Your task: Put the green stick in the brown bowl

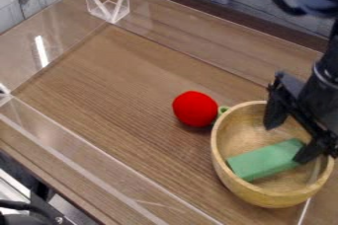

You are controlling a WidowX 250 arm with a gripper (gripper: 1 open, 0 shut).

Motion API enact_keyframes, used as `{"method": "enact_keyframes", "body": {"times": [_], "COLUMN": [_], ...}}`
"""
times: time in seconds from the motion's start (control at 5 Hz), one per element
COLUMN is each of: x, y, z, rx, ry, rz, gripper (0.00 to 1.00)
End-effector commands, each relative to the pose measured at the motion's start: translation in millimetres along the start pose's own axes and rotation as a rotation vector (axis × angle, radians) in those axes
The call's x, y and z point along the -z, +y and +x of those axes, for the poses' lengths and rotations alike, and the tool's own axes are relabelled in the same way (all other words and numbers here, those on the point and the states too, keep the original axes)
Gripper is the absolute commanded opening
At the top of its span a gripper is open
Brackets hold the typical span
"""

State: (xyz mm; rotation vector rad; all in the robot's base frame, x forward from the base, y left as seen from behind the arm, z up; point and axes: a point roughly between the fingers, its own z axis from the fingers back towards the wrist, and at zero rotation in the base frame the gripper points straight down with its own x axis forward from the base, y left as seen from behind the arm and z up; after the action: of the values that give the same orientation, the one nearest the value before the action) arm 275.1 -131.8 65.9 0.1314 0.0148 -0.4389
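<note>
The green stick (268, 160) lies inside the brown bowl (238, 178) — job looks done — and the gripper (298, 130) above it has fingers open, letting go

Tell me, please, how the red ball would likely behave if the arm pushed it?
The red ball looks round, so it would probably roll across the smooth table. Its short green stem may make it wobble. It lies close to the bowl, which might stop it.
</note>
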Motion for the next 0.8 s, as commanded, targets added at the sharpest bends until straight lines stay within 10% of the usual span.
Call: {"method": "enact_keyframes", "body": {"times": [0.0, 0.6], "x": [-25.6, -40.4], "y": [12, 0], "z": [-0.3, -21.5], "rx": [0.031, 0.036], "ry": [-0.083, -0.120], "rz": [0.006, 0.004], "gripper": [1.00, 1.00]}}
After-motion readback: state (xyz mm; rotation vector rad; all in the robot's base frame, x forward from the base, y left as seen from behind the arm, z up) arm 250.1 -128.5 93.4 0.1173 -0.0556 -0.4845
